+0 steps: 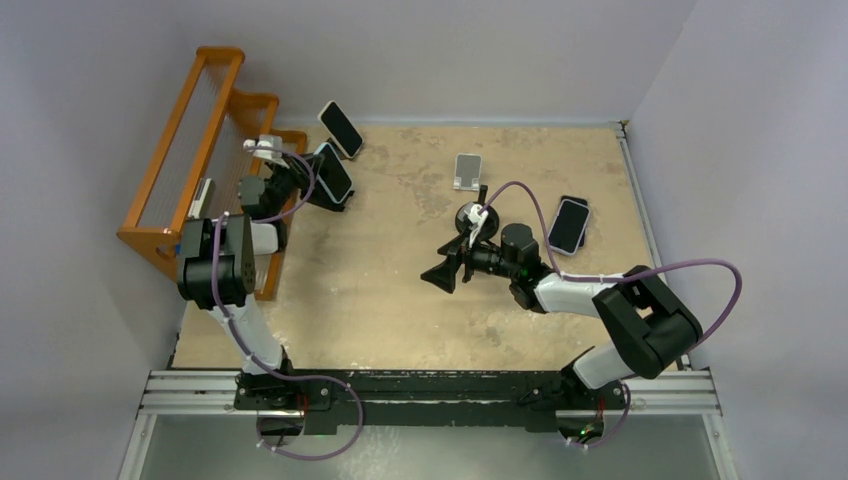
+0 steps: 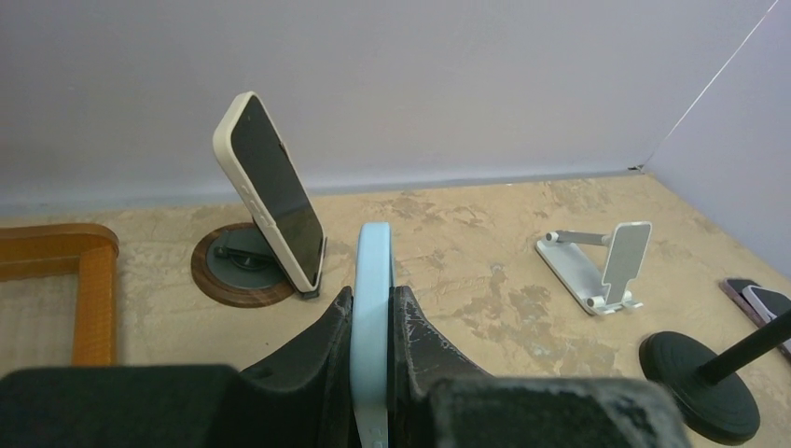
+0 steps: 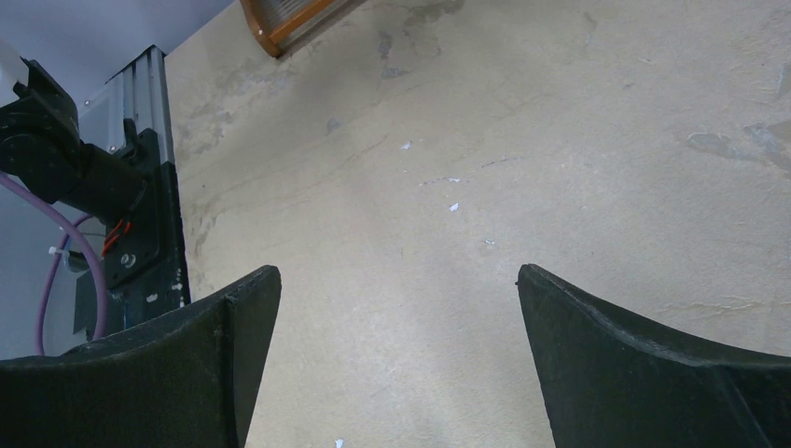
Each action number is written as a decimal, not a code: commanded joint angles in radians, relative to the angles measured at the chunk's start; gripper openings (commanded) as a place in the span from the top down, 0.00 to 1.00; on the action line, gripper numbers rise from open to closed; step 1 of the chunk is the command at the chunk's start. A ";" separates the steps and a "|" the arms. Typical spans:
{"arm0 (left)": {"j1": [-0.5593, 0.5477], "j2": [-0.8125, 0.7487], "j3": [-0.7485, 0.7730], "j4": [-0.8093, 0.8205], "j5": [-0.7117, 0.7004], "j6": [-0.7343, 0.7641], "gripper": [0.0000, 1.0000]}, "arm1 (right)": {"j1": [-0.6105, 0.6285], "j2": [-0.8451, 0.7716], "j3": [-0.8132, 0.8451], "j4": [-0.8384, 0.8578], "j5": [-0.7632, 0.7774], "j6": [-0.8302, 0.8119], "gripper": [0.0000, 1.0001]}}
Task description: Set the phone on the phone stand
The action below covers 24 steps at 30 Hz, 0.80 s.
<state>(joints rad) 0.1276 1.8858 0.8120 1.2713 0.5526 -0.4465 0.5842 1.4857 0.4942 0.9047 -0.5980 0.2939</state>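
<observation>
My left gripper [image 2: 373, 295] is shut on a phone in a light blue case [image 2: 374, 271], which stands edge-on between the fingers above the table. From above, that phone [image 1: 333, 172] hangs at the far left, near the orange rack. Just beyond it a cream-cased phone [image 2: 270, 201] leans on a round wooden-rimmed stand [image 2: 224, 271]. A white folding phone stand [image 2: 606, 266] sits unoccupied at the back middle [image 1: 466, 170]. A black round-base stand [image 2: 700, 383] is nearer. My right gripper [image 1: 440, 275] hovers open over bare table in the middle, nothing between its fingers [image 3: 233, 327].
An orange wooden rack [image 1: 195, 150] stands along the left edge. Two more phones [image 1: 568, 224] lie flat at the right. The black stand [image 1: 470, 215] is just behind my right wrist. Walls close in the back and right sides.
</observation>
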 commanded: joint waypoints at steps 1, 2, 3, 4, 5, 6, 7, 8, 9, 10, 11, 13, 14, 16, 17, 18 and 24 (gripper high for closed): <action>0.000 -0.104 0.060 -0.026 0.007 0.079 1.00 | 0.006 0.002 0.017 0.062 -0.021 -0.021 0.01; 0.000 -0.109 0.059 -0.039 0.006 0.084 1.00 | 0.006 0.002 0.017 0.062 -0.022 -0.019 0.01; -0.001 -0.109 0.055 -0.042 0.006 0.084 1.00 | 0.006 0.002 0.016 0.061 -0.023 -0.020 0.01; 0.000 -0.106 0.051 -0.037 0.006 0.086 1.00 | 0.006 0.001 0.017 0.060 -0.023 -0.018 0.01; -0.001 -0.103 0.049 -0.032 0.006 0.087 1.00 | 0.006 0.000 0.017 0.061 -0.023 -0.019 0.01; 0.000 -0.097 0.049 -0.031 0.006 0.090 1.00 | 0.006 -0.001 0.017 0.060 -0.023 -0.019 0.01; -0.001 -0.094 0.048 -0.030 0.007 0.090 1.00 | 0.006 -0.003 0.015 0.059 -0.023 -0.019 0.01; -0.001 -0.091 0.046 -0.026 0.006 0.091 1.00 | 0.006 -0.004 0.015 0.057 -0.022 -0.021 0.01; -0.001 -0.085 0.044 -0.022 0.007 0.091 1.00 | 0.006 -0.006 0.014 0.058 -0.022 -0.022 0.01; -0.001 -0.081 0.044 -0.016 0.007 0.091 1.00 | 0.006 -0.007 0.012 0.058 -0.020 -0.022 0.01; -0.002 -0.078 0.045 -0.011 0.007 0.091 1.00 | 0.006 -0.007 0.012 0.056 -0.020 -0.022 0.01; -0.001 -0.068 0.044 0.003 0.008 0.092 1.00 | 0.006 -0.005 0.013 0.056 -0.020 -0.022 0.01; -0.001 -0.062 0.047 0.001 0.010 0.092 1.00 | 0.005 -0.004 0.013 0.057 -0.020 -0.024 0.01; -0.002 -0.052 0.048 -0.002 0.013 0.094 1.00 | 0.006 -0.003 0.014 0.056 -0.021 -0.022 0.01; -0.002 -0.047 0.048 -0.003 0.015 0.094 1.00 | 0.006 -0.002 0.013 0.056 -0.020 -0.022 0.01; -0.002 -0.043 0.047 -0.001 0.016 0.094 1.00 | 0.006 -0.002 0.013 0.056 -0.020 -0.025 0.01; -0.002 -0.034 0.006 0.026 0.012 0.088 1.00 | 0.006 0.001 0.015 0.056 -0.020 -0.024 0.01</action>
<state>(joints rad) 0.1276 1.8526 0.8227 1.1885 0.5667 -0.3786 0.5842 1.4857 0.4942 0.9047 -0.5980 0.2928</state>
